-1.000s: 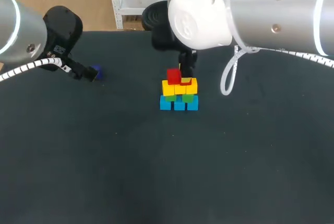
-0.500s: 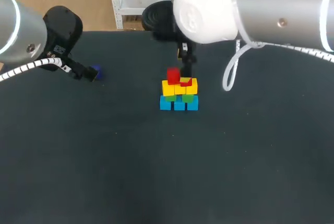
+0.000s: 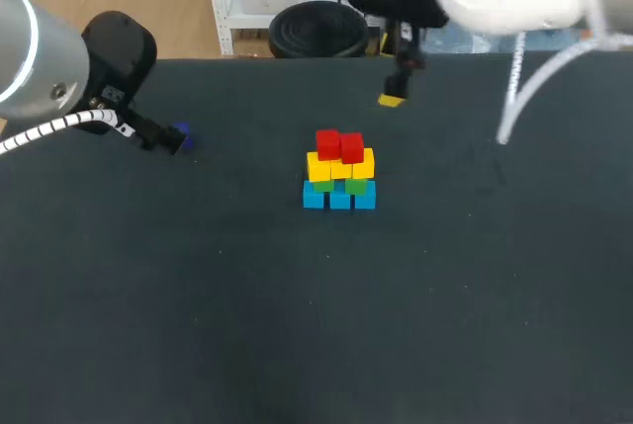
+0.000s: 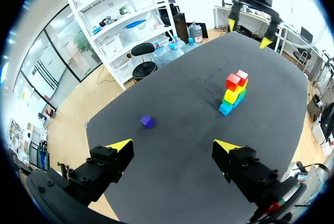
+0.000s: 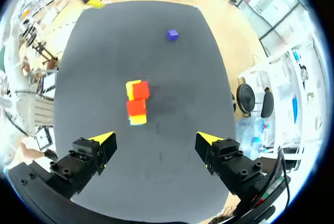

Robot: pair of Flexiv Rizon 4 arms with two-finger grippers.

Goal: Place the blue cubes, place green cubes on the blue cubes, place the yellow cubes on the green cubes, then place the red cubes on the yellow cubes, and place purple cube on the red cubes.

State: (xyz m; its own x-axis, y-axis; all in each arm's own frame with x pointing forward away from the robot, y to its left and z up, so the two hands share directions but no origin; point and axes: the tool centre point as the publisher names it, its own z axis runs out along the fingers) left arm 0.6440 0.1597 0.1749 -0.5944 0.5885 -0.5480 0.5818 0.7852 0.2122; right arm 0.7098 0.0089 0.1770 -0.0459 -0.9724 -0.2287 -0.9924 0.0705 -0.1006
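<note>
Stack of small coloured cubes (image 3: 339, 172): stands near the middle of the black table (image 3: 297, 325), four layers high.
Blue cubes (image 3: 339, 199): bottom row, resting on the table.
Green cubes (image 3: 357, 186): on the blue row, partly hidden under the layer above.
Yellow cubes (image 3: 340, 165): third layer, on the green.
Red cubes (image 3: 339, 145): two, side by side on the yellow layer, topmost.
Small purple cube (image 4: 147, 121): alone on the table, well apart from the stack, on the left arm's side.
Left gripper (image 4: 173, 145): above the table; fingers spread wide, nothing between them; the purple cube lies ahead of it.
Right gripper (image 5: 156, 138): raised above the table, clear of the stack; fingers wide apart and empty.
</note>
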